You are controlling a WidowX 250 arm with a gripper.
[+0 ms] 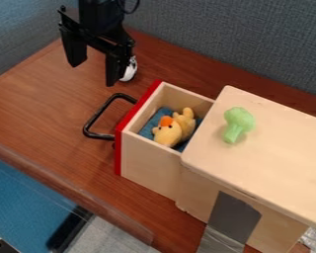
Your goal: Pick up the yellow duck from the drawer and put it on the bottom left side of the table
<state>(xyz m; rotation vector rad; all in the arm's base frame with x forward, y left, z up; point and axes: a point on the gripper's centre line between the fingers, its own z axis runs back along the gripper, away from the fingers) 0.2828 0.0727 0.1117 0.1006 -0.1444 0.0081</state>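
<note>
The black gripper (pixel 95 71) hangs over the back left of the table, open, its two fingers spread apart with nothing held between them. Lower and to its right, the yellow duck (pixel 174 129) with an orange beak lies on blue lining inside the pulled-out drawer (pixel 150 163). The drawer is pale wood with a red front and a black handle on its left. Bare brown tabletop (pixel 38 118) shows at the left.
A green broccoli toy (pixel 237 124) lies on top of the wooden cabinet (pixel 279 148). A white-and-black object (pixel 129 69) is just behind the gripper's right finger. A raised edge (pixel 68 190) borders the table's lower left, and grey partition walls stand behind.
</note>
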